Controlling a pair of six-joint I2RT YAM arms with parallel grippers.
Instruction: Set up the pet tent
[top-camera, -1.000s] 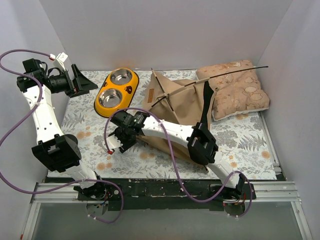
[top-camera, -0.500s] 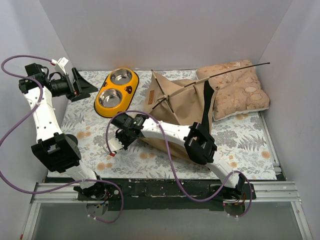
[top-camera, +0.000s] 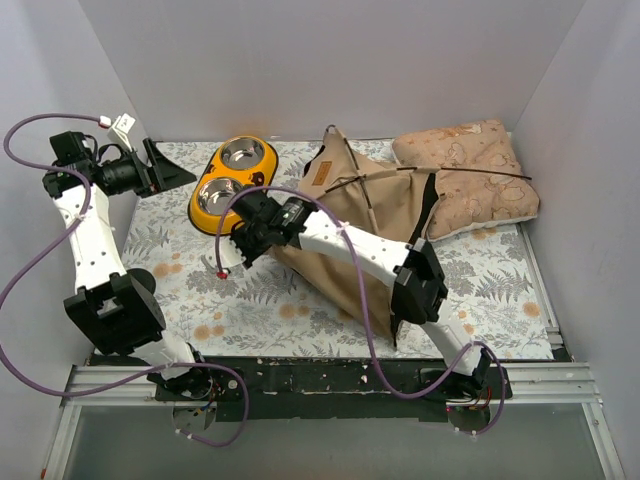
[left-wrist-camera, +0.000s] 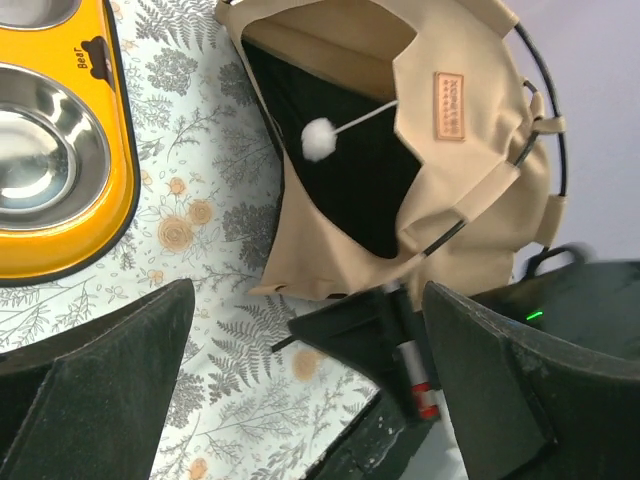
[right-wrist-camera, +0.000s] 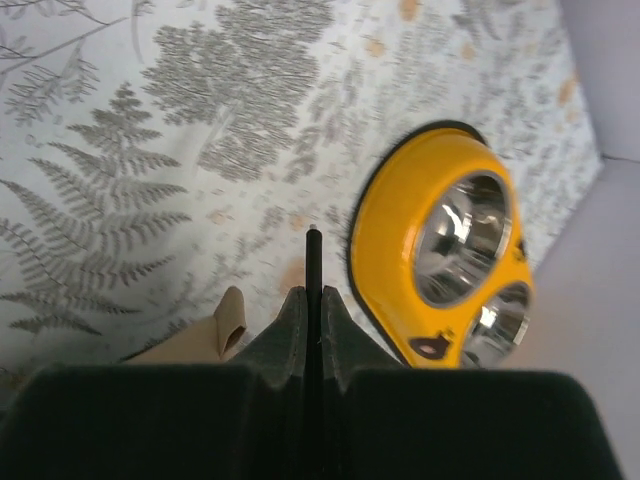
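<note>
The pet tent (top-camera: 375, 205), tan canvas with a brown label (top-camera: 320, 175), lies half-raised at mid-table with thin black poles bowed across it. My right gripper (top-camera: 243, 247) is at the tent's near left corner, beside the yellow bowl. It is shut on a thin black pole (right-wrist-camera: 314, 250) whose tip sticks out past the fingers. A tan fabric loop (right-wrist-camera: 232, 318) lies just left of them. My left gripper (top-camera: 168, 168) hangs open at the far left, holding nothing. Its view looks down on the tent's dark doorway (left-wrist-camera: 350, 170) and a white pompom (left-wrist-camera: 318, 139).
The yellow double steel bowl (top-camera: 198, 207) lies left of the tent, close to my right gripper. A patterned cushion (top-camera: 470, 170) lies at the back right, touching the tent. White walls enclose the fern-patterned mat (top-camera: 260, 310) on three sides.
My right gripper has shut on the pole and moved left and back toward the bowl. The tent shifted and rose. The pole over the cushion swung down until nearly level.
</note>
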